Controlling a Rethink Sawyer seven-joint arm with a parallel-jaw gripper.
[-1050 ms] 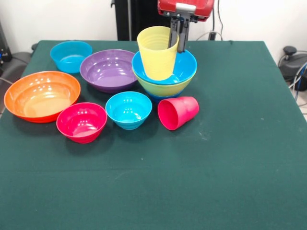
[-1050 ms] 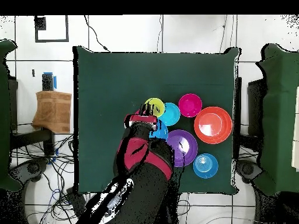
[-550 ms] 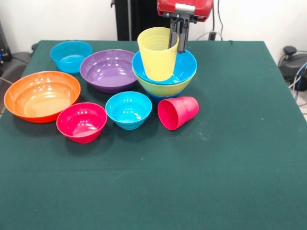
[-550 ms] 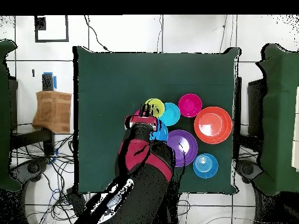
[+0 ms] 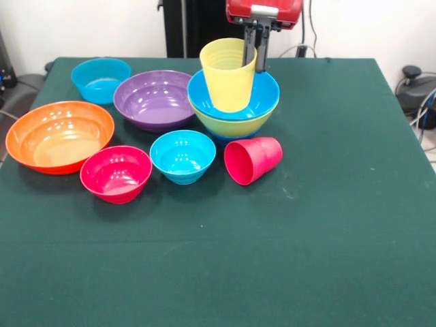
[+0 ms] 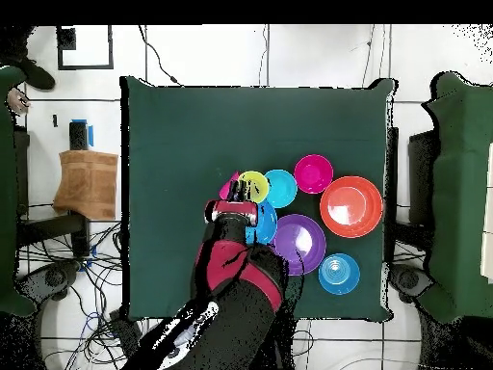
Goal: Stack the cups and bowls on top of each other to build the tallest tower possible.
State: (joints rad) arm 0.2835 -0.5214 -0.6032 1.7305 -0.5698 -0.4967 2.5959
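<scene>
Gripping yellow cup (image 5: 228,73) w/ gripper (image 5: 255,49)

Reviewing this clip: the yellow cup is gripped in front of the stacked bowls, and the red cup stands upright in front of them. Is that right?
Not quite. In the front view the red cup lies on its side on the table, its mouth turned toward the camera; it is not upright. The rest holds: the gripper has its fingers on the rim of the yellow cup, in front of the stacked bowls.
</scene>
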